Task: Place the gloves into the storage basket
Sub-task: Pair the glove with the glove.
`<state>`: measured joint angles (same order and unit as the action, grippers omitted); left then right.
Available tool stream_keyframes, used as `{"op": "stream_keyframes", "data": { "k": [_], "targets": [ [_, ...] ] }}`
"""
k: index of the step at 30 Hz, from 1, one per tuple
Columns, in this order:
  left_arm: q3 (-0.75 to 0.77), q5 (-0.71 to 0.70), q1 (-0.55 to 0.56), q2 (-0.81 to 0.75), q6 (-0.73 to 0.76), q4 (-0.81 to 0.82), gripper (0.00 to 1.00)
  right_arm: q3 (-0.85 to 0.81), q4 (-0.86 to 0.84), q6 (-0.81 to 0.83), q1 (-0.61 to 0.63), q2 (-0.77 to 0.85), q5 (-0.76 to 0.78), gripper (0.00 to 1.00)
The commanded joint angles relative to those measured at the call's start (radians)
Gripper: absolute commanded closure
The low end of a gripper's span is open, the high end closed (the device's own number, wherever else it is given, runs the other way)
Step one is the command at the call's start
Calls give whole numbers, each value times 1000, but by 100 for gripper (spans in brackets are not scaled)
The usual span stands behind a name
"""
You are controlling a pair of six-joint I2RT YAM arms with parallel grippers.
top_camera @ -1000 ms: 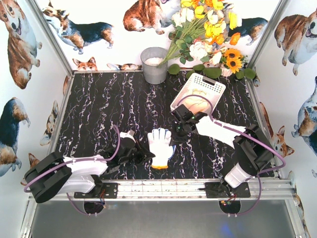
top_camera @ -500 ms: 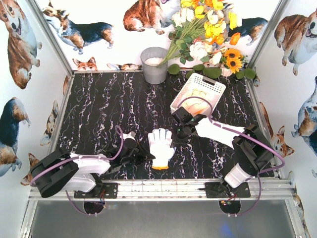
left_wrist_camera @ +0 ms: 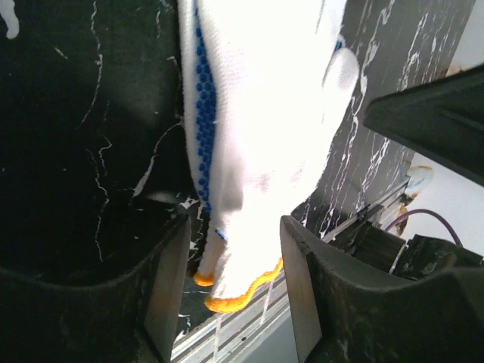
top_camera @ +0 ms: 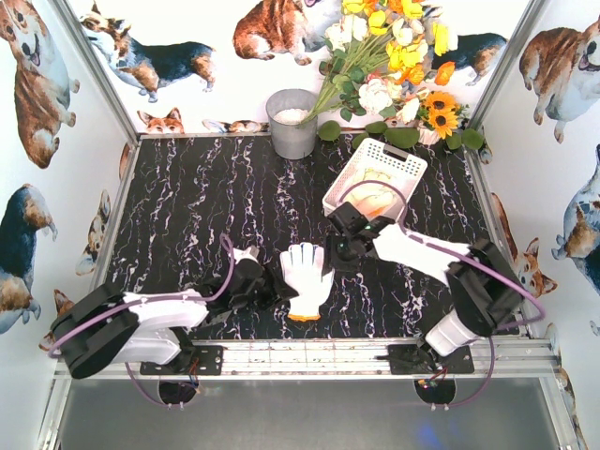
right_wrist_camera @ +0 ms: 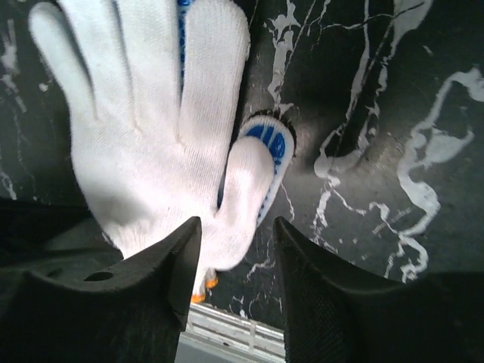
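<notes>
Holding cream gloves (top_camera: 375,176) inside the storage basket (top_camera: 400,156); leaving one white glove (top_camera: 307,277) lying flat on the tabletop (top_camera: 187,206), outside it. Straddling that glove: left fingers (left_wrist_camera: 162,295) and right fingers (right_wrist_camera: 185,265), both parted, grasping nothing.

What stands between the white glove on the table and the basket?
No loose thing that I can see. In the top view only the right gripper sits on that line, by the fingertips of the glove, and the basket lies just behind it. The table between them shows nothing else.
</notes>
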<state>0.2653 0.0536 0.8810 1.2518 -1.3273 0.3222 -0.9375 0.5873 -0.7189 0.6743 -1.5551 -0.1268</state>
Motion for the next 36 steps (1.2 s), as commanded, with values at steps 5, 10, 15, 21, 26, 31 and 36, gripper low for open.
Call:
{"op": "stream_keyframes", "data": {
  "k": [5, 10, 15, 21, 26, 31, 36],
  "targets": [
    [179, -166, 27, -164, 173, -438, 49, 41, 2, -26, 2, 267, 43, 52],
    [218, -129, 68, -132, 210, -336, 65, 172, -171, -117, 2, 321, -70, 67],
    [225, -54, 112, 5, 179, -137, 74, 212, -275, -129, 1, 247, -95, 84],
    [229, -58, 125, 104, 172, -77, 79, 212, -345, -108, -6, 151, -67, 90],
    [225, -62, 129, 155, 157, -91, 81, 216, -359, -85, -32, 98, -27, 92],
    [229, -80, 155, 170, 150, -94, 80, 220, -368, -54, -87, 69, -21, 92],
    [275, -120, 165, 105, 179, -135, 70, 191, -349, -21, -132, 98, -108, 83]
  ]
}}
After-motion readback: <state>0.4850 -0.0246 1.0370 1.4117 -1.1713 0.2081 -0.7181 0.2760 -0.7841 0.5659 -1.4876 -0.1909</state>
